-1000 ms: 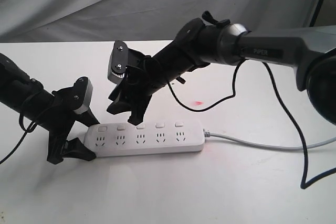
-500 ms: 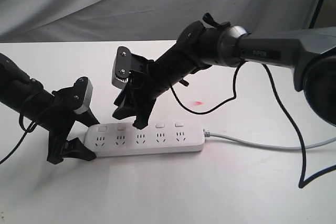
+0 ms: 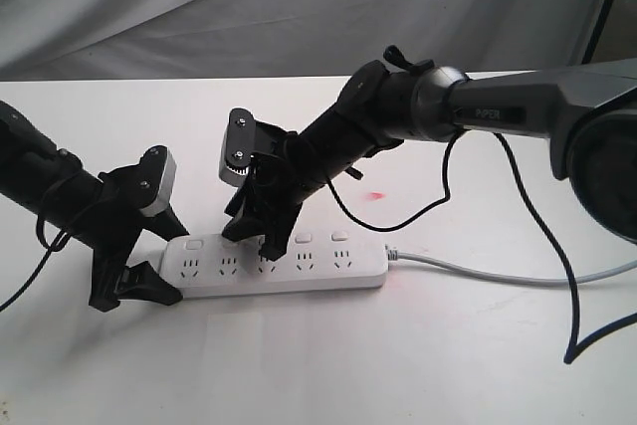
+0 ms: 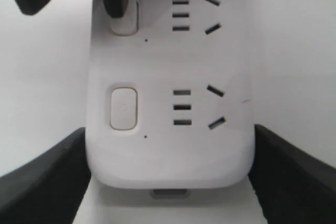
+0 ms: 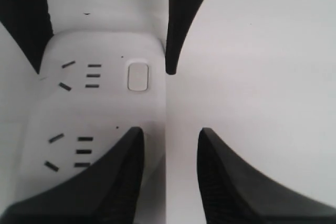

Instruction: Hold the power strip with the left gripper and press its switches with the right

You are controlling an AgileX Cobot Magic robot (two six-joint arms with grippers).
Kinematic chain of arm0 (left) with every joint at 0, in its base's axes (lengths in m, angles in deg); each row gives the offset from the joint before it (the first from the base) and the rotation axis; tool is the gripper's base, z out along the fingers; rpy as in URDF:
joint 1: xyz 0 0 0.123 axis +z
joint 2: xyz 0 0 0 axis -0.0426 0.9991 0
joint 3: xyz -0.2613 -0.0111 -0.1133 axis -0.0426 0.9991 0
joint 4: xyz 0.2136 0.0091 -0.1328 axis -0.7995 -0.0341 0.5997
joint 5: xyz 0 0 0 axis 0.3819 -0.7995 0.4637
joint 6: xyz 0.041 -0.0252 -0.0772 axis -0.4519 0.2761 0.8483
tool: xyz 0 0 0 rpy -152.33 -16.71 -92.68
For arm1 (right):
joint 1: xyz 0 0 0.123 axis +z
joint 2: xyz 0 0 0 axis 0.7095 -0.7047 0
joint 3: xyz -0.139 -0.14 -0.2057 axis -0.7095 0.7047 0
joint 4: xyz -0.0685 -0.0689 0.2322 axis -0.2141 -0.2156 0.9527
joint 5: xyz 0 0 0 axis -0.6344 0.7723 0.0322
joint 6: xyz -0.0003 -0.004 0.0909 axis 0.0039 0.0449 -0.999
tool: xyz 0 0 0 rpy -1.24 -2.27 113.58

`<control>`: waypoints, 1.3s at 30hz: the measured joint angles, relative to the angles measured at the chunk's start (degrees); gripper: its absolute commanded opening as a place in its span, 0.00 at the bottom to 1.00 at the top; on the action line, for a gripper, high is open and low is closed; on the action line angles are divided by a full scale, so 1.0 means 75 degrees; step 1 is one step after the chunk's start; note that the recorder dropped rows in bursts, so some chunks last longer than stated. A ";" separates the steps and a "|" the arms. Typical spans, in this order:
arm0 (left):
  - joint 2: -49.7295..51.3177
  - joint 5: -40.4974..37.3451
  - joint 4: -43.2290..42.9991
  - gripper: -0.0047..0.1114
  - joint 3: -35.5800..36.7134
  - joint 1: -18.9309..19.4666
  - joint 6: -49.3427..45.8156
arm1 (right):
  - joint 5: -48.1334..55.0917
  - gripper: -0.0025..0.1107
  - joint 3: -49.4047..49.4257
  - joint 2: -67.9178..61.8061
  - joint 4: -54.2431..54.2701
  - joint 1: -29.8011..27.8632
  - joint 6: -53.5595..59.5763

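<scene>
At its left end, the power strip (image 3: 318, 271) is clamped by the left gripper (image 3: 169, 266); the second switch (image 4: 125, 26) is touched by the right gripper (image 3: 249, 238), jaws apart.

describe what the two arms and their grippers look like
The left arm is all black with thin black cables, ending in the left gripper, a black two-finger claw with a silver-grey block. The right arm is thicker, with a grey link lettered PIPER, a looping black cable, and the right gripper, another black claw.
</scene>
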 measured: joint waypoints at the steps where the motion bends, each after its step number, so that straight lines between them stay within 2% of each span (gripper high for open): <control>1: 0.0000 0.0000 0.0000 0.66 0.0000 0.0000 0.0000 | -0.0006 0.32 0.0000 0.0000 0.0000 0.0000 0.0000; 39: 0.0000 0.0000 0.0000 0.66 0.0000 0.0000 0.0000 | -0.0479 0.32 0.0257 0.0056 -0.0015 0.0159 0.0097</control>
